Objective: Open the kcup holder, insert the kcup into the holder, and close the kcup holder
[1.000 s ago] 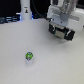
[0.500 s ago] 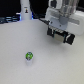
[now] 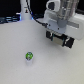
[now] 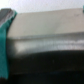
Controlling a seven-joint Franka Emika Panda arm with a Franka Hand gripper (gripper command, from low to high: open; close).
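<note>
Well apart from fingers [image 3: 60,39]: kcup [image 3: 29,56].

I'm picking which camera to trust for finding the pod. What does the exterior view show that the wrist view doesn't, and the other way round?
Only the exterior view shows the kcup, standing alone on the white table, apart from the arm, plus the gripper over the table at that view's right. Only the wrist view gives a blurred close-up of a grey surface above a dark area, with a green edge at one side.
</note>
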